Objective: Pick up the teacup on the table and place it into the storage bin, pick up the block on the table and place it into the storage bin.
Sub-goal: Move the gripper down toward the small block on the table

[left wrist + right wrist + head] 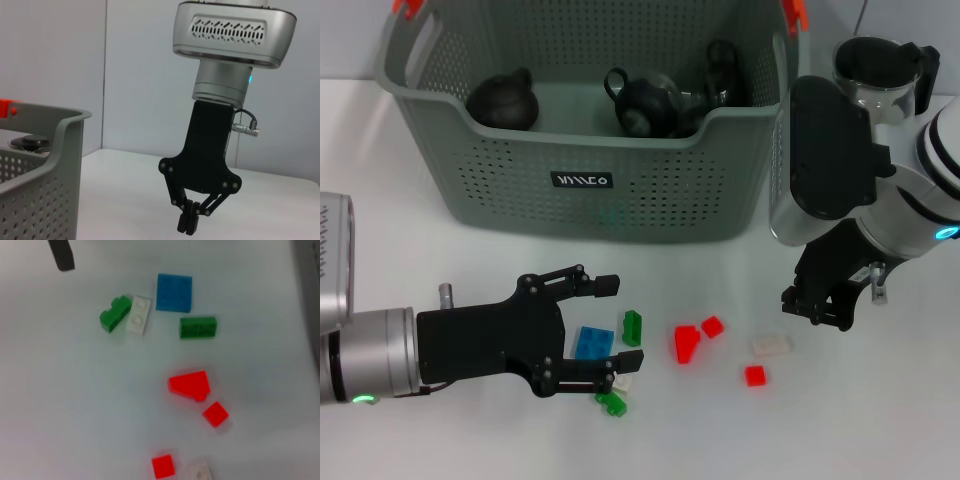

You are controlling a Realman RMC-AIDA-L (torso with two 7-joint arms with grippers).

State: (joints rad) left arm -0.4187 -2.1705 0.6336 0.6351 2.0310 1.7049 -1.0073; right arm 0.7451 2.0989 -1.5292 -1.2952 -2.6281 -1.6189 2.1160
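**Left end effector spread over the blocks**

Your left end effector (pixel 610 325) hovers released, fingers wide around the blue block (pixel 594 342) on the white surface (pixel 880 410). The right end effector (pixel 817 308) hangs clenched and empty. Dark teapot-like vessels (pixel 645 105) sit inside the storage bin (pixel 582 180). The block looks light, rigid and smooth; grip its flat sides.

One storage bin (pixel 582 190) stands on the table (pixel 880 420), holding three dark teapot-like vessels (pixel 504 102). In front of the bin lie eight small building blocks: one blue (pixel 593 343), two green (pixel 633 327), three red (pixel 687 343) and two white (pixel 771 345). One glass pitcher (pixel 880 75) with a black lid stands just beside the bin's right end. Two grippers are present, one left gripper (pixel 612 322) and one right gripper (pixel 817 308), both in front of the bin.
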